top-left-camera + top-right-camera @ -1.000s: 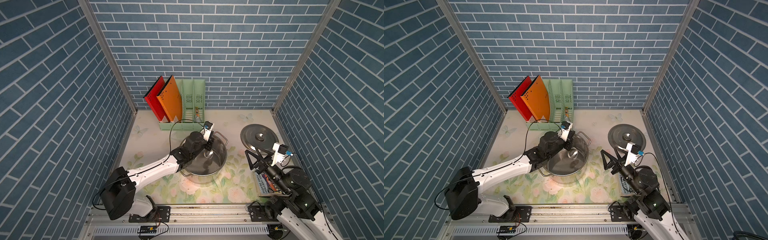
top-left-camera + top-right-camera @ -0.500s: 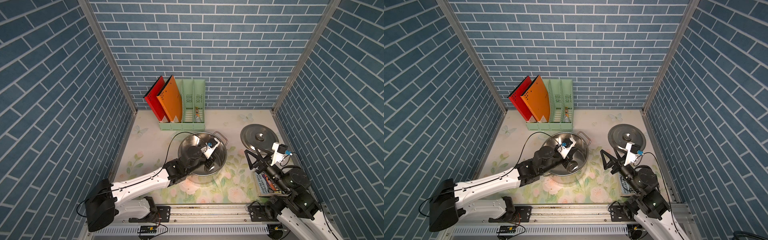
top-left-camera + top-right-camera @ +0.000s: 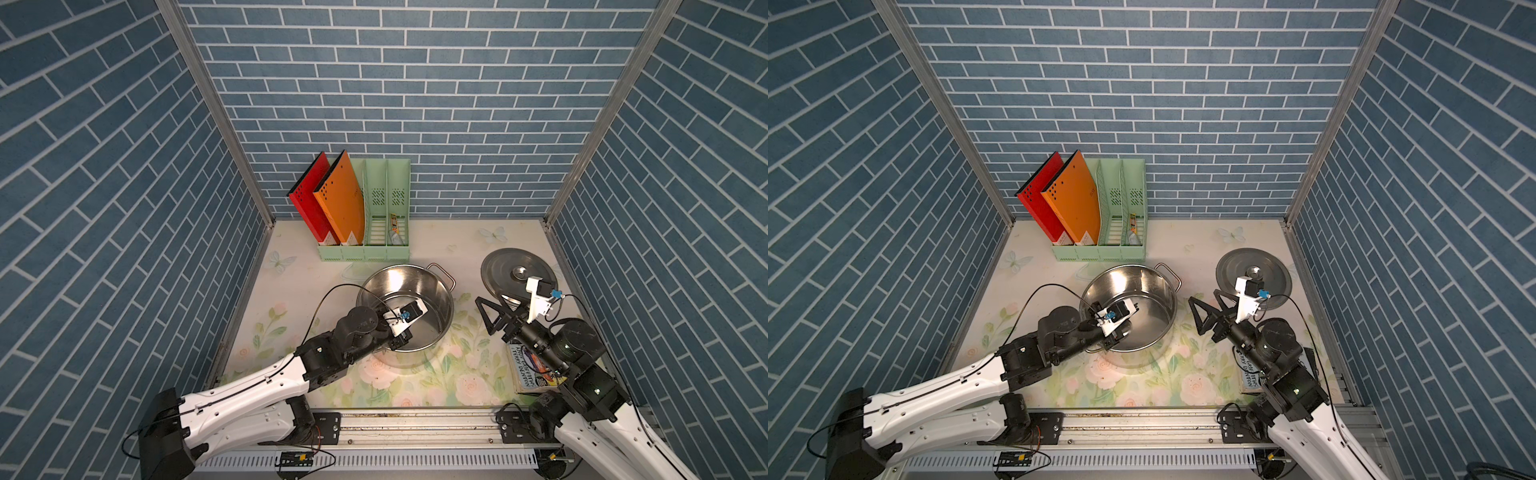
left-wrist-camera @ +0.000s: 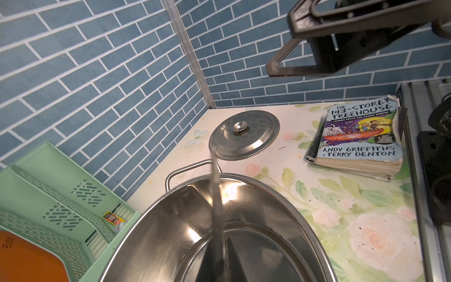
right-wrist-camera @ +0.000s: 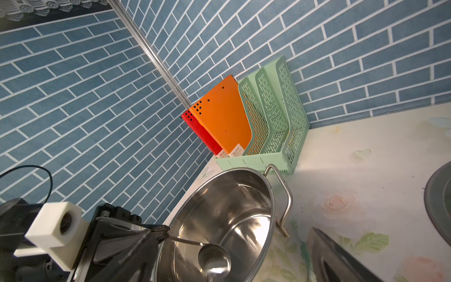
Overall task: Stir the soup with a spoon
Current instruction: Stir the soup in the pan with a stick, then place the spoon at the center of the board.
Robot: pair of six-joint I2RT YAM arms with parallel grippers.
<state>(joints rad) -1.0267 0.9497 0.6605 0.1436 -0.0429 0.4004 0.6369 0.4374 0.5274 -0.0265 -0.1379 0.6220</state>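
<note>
One spoon (image 5: 207, 256) down in the pot (image 3: 399, 280), left hand (image 5: 164, 232) pinching its handle!
Bowl sits low inside, near the wall on the arm's side (touching the floor? can't tell), and I make out no soup. Right hand (image 3: 484, 316) hangs spread and empty just beside the pot, near the lid (image 3: 515, 270), so nothing steadies that pot on the desk (image 3: 291, 299). Danger one, as I judge it: a wide sweep jams the bowl against the wall and shoves the whole pot along, maybe into the right hand. Danger two: that slim handle swivels in the pinch and the stir goes limp. Danger three: the wrist, low over the rim, clips it.
</note>
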